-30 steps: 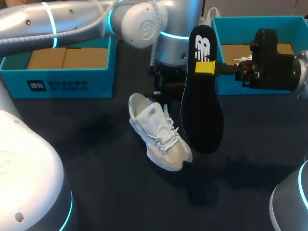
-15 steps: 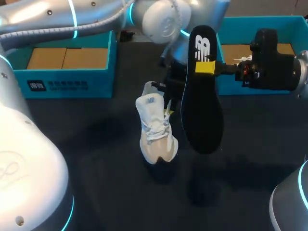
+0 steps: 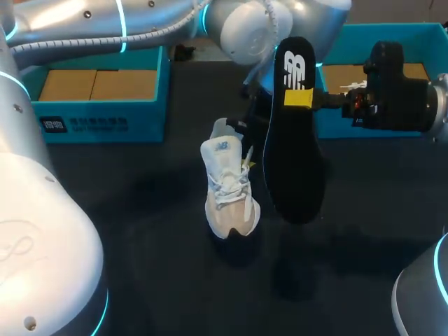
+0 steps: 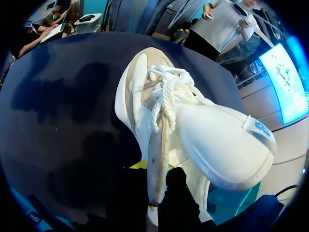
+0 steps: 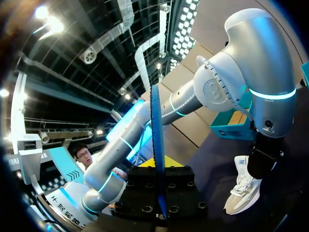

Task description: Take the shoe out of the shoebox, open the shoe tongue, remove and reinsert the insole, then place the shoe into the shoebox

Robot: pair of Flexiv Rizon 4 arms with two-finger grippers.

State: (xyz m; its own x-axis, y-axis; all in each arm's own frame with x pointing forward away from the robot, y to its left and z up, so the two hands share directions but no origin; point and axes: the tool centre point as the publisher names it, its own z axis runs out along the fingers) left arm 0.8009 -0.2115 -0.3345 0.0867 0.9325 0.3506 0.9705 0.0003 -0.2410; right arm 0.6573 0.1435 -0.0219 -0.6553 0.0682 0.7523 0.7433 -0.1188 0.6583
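A white shoe (image 3: pixel 227 187) hangs over the middle of the table, tongue raised and toe pointing to the front edge. My left gripper (image 3: pixel 246 163) is shut on the shoe's side wall by the laces. In the left wrist view that beige wall runs between the fingers of the left gripper (image 4: pixel 155 170), with the shoe (image 4: pixel 203 130) stretching ahead. My right gripper (image 3: pixel 299 98) is shut on the black insole (image 3: pixel 294 168), which hangs upright right of the shoe. In the right wrist view the insole (image 5: pixel 156 145) stands edge-on in the right gripper (image 5: pixel 157 167), with the shoe (image 5: pixel 243 189) beyond.
A teal shoebox (image 3: pixel 105 117) with cardboard inside stands at the back left. A second teal box (image 3: pixel 336 115) stands at the back right, behind my right gripper. My left arm (image 3: pixel 140 24) spans the back of the table.
My left arm has turned the shoe, so its toe points to the front, close beside the insole. The right arm and insole have kept still.
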